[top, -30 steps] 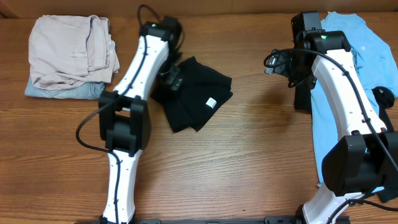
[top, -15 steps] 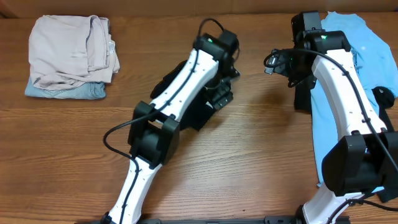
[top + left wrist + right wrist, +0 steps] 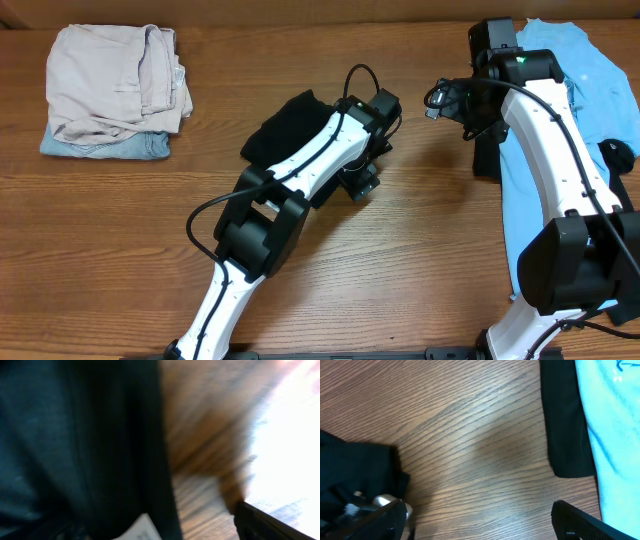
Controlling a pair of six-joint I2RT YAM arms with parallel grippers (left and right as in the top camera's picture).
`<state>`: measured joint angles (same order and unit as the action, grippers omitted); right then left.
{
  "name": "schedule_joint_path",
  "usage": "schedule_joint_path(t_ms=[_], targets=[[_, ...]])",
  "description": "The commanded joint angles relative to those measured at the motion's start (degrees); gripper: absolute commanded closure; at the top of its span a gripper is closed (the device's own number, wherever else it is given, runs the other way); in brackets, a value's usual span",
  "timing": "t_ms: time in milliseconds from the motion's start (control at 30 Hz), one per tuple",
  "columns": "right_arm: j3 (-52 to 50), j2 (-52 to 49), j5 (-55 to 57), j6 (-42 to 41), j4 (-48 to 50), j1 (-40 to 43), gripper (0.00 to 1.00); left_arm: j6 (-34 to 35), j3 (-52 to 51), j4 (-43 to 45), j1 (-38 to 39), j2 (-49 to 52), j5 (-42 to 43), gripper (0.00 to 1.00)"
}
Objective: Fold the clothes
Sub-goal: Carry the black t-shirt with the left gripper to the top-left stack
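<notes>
A black garment [image 3: 278,130] lies bunched at frame centre. A folded stack [image 3: 110,80], beige over blue, sits upper left. A light-blue shirt [image 3: 600,85] lies spread along the right edge.

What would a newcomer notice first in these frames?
The left arm stretches diagonally over the crumpled black garment at table centre. Next comes the light blue shirt spread along the right edge, partly under the right arm. At top left sits a folded stack, a beige garment on a blue one.
</notes>
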<state>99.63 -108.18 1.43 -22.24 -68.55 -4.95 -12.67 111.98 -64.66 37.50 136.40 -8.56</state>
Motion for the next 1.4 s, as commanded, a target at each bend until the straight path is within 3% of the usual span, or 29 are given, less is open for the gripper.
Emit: schedule_joint_path(t_ms=[0, 100, 133, 367, 400, 467, 500, 633, 900, 1000, 1067, 1367], targets=[[0.76, 0.92, -0.22, 0.22, 0.37, 0.15, 0.04, 5.68, -4.31, 1.84, -2.32, 2.25, -7.43, 0.07], [0.76, 0.92, -0.22, 0.22, 0.59, 0.15, 0.04, 7.28, -4.61, 2.34, -3.58, 2.25, -7.54, 0.18], [0.76, 0.92, -0.22, 0.22, 0.66, 0.15, 0.04, 8.07, -4.59, 2.47, -4.17, 2.25, -7.56, 0.26], [0.76, 0.92, -0.22, 0.22, 1.09, 0.15, 0.04, 11.63, -4.57, 3.04, -7.48, 2.25, -9.49, 0.36], [0.76, 0.92, -0.22, 0.2, 1.18, 0.15, 0.04, 11.63, -4.57, 3.02, -7.82, 2.25, -10.14, 0.42], [0.76, 0.92, -0.22, 0.22, 1.33, 0.15, 0.04, 11.65, -4.5, 3.02, -8.79, 2.25, -12.41, 0.69], [0.76, 0.92, -0.22, 0.22, 1.4, 0.15, 0.04, 11.69, -4.42, 3.02, -9.07, 2.25, -12.61, 0.77], [0.76, 0.92, -0.22, 0.22, 1.66, 0.15, 0.04, 11.69, -3.13, 2.19, -10.19, 2.25, -12.61, 0.96], [0.76, 0.92, -0.2, 0.22, 1.66, 0.15, 0.04, 11.58, 7.15, -4.83, -12.85, 2.25, -14.93, 0.96], [0.76, 0.92, -0.2, 0.22, 1.66, 0.15, 0.04, 11.58, 15.1, -9.97, -14.25, 2.25, -17.27, 0.96], [0.76, 0.92, -0.2, 0.22, 1.64, 0.15, 0.04, 11.37, 25.64, -15.32, -16.33, 2.25, -19.63, 0.96], [0.76, 0.92, -0.22, 0.22, 1.64, 0.15, 0.04, 10.93, 46.42, -22.58, -23.56, 2.25, -20.59, 0.96]])
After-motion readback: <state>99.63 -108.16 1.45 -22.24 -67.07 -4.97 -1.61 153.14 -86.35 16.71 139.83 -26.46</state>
